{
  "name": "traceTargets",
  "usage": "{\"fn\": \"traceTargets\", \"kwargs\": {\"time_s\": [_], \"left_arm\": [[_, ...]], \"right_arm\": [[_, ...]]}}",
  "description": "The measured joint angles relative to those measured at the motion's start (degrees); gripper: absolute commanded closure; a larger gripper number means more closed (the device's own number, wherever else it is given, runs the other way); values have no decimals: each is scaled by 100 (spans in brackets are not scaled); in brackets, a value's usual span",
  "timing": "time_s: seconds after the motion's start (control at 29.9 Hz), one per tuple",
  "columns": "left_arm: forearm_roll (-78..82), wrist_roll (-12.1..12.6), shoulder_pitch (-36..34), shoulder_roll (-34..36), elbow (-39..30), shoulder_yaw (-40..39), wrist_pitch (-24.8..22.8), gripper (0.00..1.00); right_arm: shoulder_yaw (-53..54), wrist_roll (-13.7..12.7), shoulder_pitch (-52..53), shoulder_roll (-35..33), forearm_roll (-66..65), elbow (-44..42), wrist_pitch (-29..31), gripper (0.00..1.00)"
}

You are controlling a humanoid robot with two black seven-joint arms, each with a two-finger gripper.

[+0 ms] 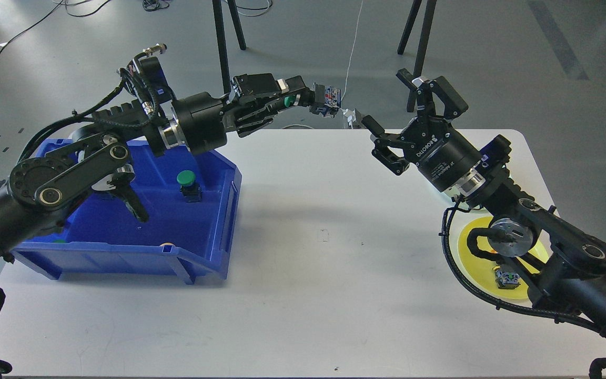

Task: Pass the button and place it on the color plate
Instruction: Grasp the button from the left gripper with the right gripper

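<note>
left gripper (282, 102) raised above the far edge of the desk (308, 263), stretched toward the middle, pinching a button (303, 99) with green cap and black body; contact block sticking out past the fingertips toward the right. held high and free of the desk probably so that the other arm can take it from the open end.

right gripper (405, 113) facing it, also lifted, fingers spread wide, holding nothing, touching nothing. small gap left between the nearest fingertip and the end of the button; handover judged not yet done.

blue bin (213, 252) on the left side of the desk, under the left arm, kept as the source: one more green button (187, 184) standing upright inside, other small pieces at the front wall too hidden to name.

yellow plate (471, 247) on the right side, partly covered by the right arm, near that arm so the placing needs only a short way. one small dark part (507, 279) lying already on it, cap colour not clear.
</note>
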Motion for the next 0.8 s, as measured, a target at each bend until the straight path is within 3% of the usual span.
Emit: {"fn": "traceTargets", "kwargs": {"time_s": [0.47, 0.53, 0.8], "left_arm": [[-68, 0, -9, -21, 55, 1, 0, 77], [-69, 0, -9, -21, 56, 1, 0, 77], [-78, 0, -9, -21, 57, 2, 0, 77]], "right_arm": [[-299, 30, 297, 451, -9, -238, 47, 3], [-298, 35, 305, 502, -10, -251, 47, 6], [-293, 44, 309, 552, -13, -252, 47, 37]]}}
